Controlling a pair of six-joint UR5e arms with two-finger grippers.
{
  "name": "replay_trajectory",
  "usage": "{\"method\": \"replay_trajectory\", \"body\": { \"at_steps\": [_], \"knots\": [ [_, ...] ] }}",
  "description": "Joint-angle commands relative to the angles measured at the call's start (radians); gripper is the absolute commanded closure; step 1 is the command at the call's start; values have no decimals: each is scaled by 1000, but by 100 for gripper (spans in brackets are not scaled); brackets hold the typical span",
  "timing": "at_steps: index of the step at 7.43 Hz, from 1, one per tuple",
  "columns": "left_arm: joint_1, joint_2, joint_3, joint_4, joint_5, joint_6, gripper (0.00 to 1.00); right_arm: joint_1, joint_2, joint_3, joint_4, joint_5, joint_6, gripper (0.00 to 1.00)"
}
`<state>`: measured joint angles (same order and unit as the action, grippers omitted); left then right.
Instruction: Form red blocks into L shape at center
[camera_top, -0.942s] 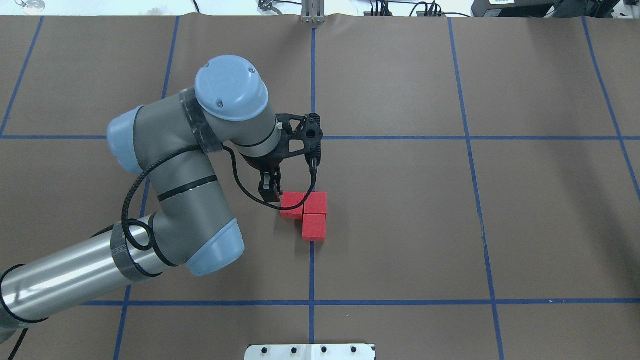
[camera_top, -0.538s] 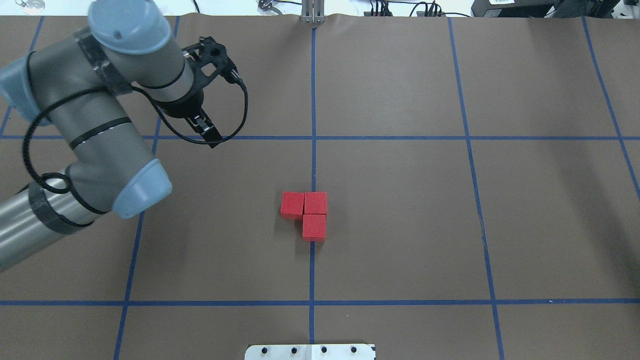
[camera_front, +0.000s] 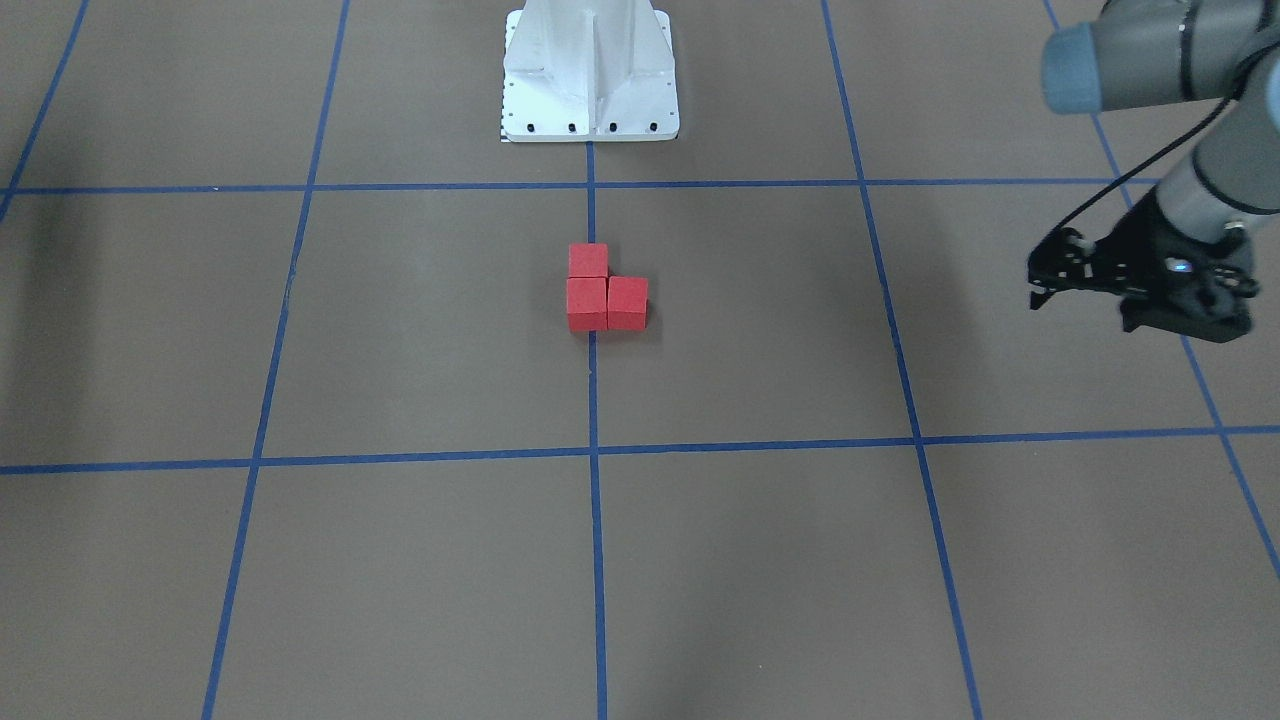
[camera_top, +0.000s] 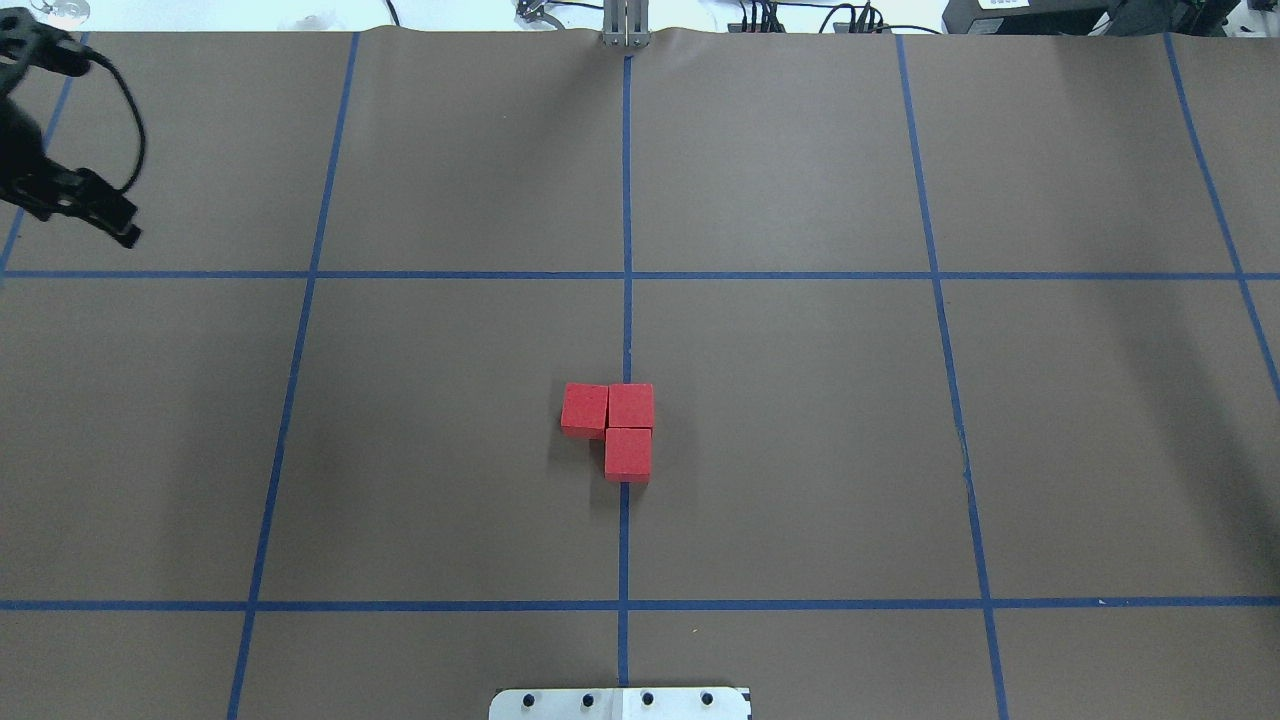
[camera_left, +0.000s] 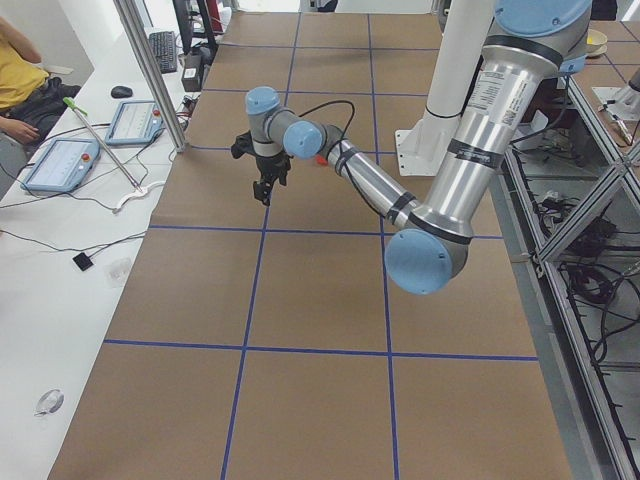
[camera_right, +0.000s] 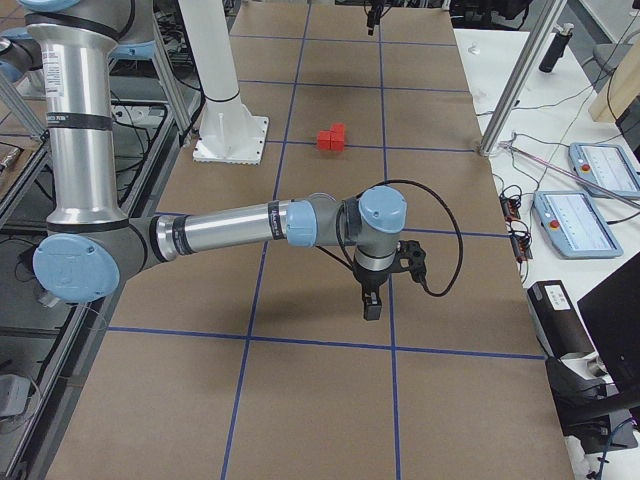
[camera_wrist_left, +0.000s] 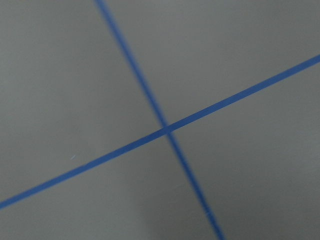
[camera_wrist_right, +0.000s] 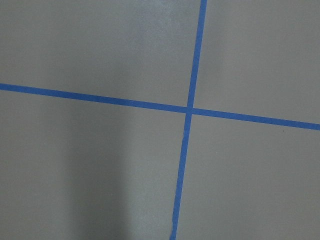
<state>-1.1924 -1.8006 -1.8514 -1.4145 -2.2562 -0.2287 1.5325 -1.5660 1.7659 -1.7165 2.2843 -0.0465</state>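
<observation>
Where wrist cameras see tape lines (camera_wrist_right: 190, 110), overhead shows red blocks (camera_top: 630, 408).

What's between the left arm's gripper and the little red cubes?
Overhead view: only brown table paper and blue tape lines separate the left gripper from the small red cubes.

Left arm (camera_left: 455, 160) and right arm (camera_right: 70, 130): silver-grey tube links, pale-blue joint caps, black bands — black cable (camera_right: 460, 250) looping the wrist. White pedestal (camera_front: 590, 70).
</observation>
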Motion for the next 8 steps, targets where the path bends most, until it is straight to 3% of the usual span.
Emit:
{"method": "replay_trajectory", "body": {
  "at_steps": [1, 4, 8],
  "knots": [
    [-225, 188, 18, -3, -17, 247, 0, 5, -19, 0, 0, 0, -4, 0],
    [-390, 409, 17, -96, -25, 377, 0, 17, -55, 1, 2, -3, -3, 0],
    [-409, 425, 1, -130, -22, 376, 0, 23, -71, 1, 2, -3, -4, 0]
  ]
}}
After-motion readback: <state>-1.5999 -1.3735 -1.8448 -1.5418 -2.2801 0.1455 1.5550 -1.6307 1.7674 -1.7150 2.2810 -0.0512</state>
